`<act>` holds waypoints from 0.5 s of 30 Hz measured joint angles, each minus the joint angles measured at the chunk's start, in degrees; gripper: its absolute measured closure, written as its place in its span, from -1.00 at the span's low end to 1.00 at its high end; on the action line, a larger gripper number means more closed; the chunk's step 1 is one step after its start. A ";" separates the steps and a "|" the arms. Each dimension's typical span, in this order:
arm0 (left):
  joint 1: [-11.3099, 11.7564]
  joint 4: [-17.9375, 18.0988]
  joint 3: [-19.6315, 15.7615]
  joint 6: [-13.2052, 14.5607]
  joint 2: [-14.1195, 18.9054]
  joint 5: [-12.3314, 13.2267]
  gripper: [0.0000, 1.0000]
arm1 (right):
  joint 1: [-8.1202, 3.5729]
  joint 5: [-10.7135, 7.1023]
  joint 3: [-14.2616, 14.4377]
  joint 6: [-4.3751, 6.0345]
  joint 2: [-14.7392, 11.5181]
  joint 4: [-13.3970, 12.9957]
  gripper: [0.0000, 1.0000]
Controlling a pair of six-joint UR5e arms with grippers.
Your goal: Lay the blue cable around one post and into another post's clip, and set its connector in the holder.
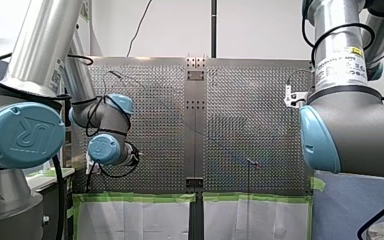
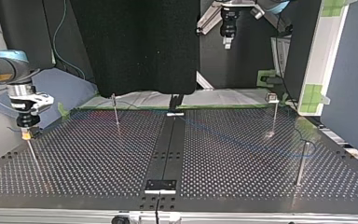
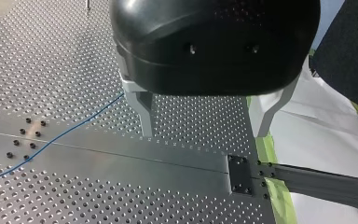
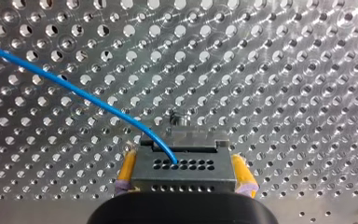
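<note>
My right gripper [image 4: 182, 179] is shut on the grey connector [image 4: 182, 169], one yellow pad [image 4: 127, 168] on each side of it. The blue cable [image 4: 74, 93] leaves the connector's face and arcs away over the perforated plate. A metal holder part [image 4: 186, 133] sits just ahead of the connector. At the top view's left, that gripper [image 2: 26, 135] stands on top of a thin post [image 2: 32, 156]. My left gripper [image 3: 207, 126] hangs open and empty above the plate, and the cable [image 3: 74, 126] lies off to its side. The same gripper [image 2: 227, 43] is high at the back in the top view.
Other thin posts stand on the table [image 2: 115, 114] [image 2: 303, 163], one with a clip on top [image 2: 272, 99]. A central bar [image 2: 168, 149] runs across the table. Green tape [image 3: 272, 186] and white paper border the plate's edge.
</note>
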 joint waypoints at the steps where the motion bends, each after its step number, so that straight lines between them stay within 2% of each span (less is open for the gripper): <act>1: 0.00 0.00 0.00 0.00 0.00 0.00 -0.98 | 0.06 0.21 0.02 0.01 0.01 -0.01 1.00; 7: 0.01 0.00 0.00 0.00 -0.01 0.00 -0.98 | 0.62 0.91 0.07 0.34 0.11 -0.54 1.00; 15: 0.01 0.01 0.00 0.00 0.01 0.00 -0.98 | 0.84 1.03 0.09 1.43 0.25 -1.44 1.00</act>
